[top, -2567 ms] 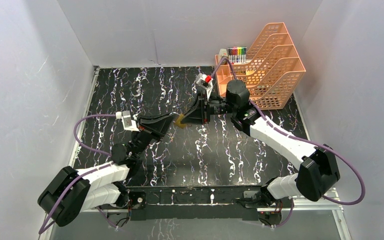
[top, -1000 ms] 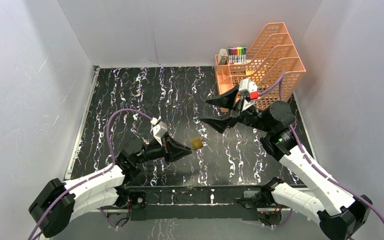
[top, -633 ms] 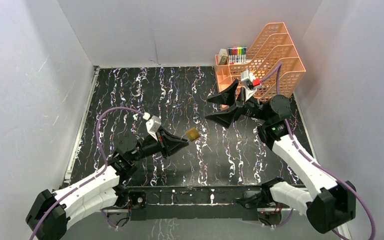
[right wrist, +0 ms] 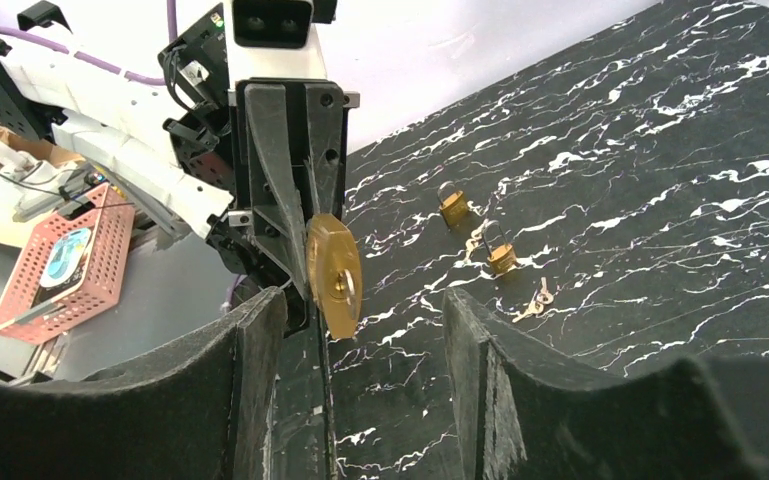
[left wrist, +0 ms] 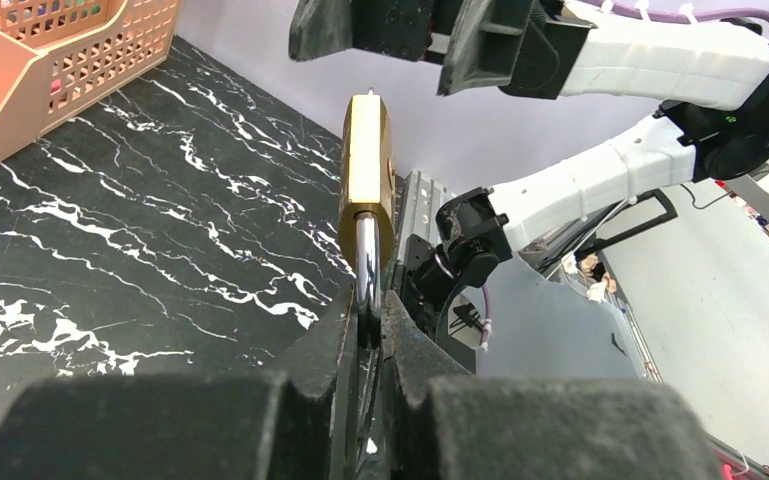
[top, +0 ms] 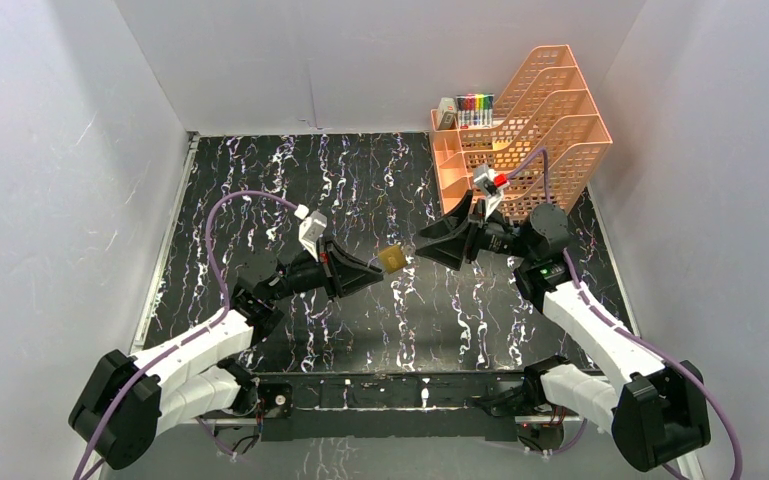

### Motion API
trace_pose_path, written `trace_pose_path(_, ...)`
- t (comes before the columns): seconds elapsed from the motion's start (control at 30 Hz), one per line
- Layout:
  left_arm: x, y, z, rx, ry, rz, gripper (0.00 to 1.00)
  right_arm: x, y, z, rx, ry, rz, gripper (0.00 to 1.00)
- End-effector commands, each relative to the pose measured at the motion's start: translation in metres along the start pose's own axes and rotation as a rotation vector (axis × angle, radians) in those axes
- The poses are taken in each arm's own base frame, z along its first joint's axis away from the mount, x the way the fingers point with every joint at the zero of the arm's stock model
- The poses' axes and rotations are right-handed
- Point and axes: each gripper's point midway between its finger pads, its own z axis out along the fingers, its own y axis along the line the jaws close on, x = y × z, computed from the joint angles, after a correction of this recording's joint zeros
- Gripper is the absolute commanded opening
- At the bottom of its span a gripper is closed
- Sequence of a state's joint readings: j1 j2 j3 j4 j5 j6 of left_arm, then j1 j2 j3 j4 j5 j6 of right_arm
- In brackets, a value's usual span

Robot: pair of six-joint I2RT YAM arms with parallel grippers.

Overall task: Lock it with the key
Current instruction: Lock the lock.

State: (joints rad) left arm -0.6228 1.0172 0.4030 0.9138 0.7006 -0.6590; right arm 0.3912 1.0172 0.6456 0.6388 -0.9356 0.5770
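Two-finger left gripper (top: 376, 268) holds padlock (top: 392, 260) aloft.

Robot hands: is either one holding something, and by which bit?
The left gripper pinches the brass padlock by its silver shackle; the right gripper is open, holding nothing.

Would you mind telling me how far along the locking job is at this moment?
Done: the padlock is off the table, held by its shackle in the left gripper. In hand: the right gripper hangs open and empty just in front of the padlock's body. Left: neither gripper holds a key. A loose key lies on the table near two small padlocks, but one is already in the held padlock, so gripping and turning that one remain.
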Motion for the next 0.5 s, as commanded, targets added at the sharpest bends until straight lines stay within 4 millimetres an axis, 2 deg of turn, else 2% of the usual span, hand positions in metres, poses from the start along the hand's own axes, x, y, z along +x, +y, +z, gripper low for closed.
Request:
trace_pose_path(0.0, -0.036, -0.03, 0.002, 0.102, -0.083, 0.101, 0.0, -0.006, 0.009, 0.0, -0.044, -0.019, -0.05, 0.65)
trace_pose_path(0.47, -0.035, -0.026, 0.004, 0.096, -0.082, 0.1, 0.0, 0.007, 0.018, 0.011, -0.117, 0.03, -0.032, 0.49)
